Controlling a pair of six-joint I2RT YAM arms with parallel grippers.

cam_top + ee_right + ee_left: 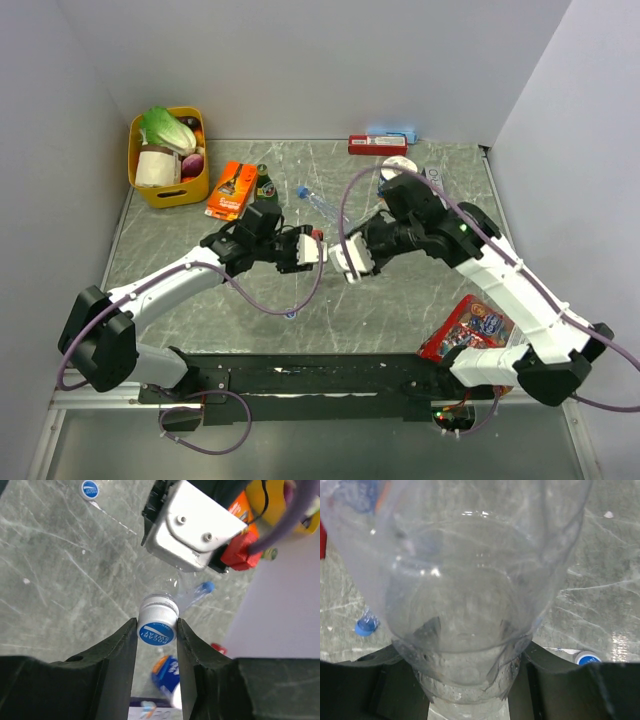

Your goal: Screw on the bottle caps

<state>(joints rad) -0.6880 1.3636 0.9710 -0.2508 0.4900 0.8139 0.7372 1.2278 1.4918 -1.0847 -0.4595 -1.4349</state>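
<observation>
— Which step are you on?

— Capping, I judge. Over the middle of the table [400, 300], your left fingers [370, 690] are clamped on the clear bottle [470, 595], with its neck pointing toward the right arm. Your right fingers [110, 665] press both sides of the blue-topped cap [158, 614], which sits on that neck.

— And next?

— You'll need to turn the right wrist while the left holds the bottle steady. A loose cap [90, 489] lies on the table, well apart.

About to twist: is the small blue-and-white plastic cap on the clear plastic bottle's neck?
On: the cap sits over the bottle mouth between the right gripper fingers. Threading: cannot tell.
</observation>
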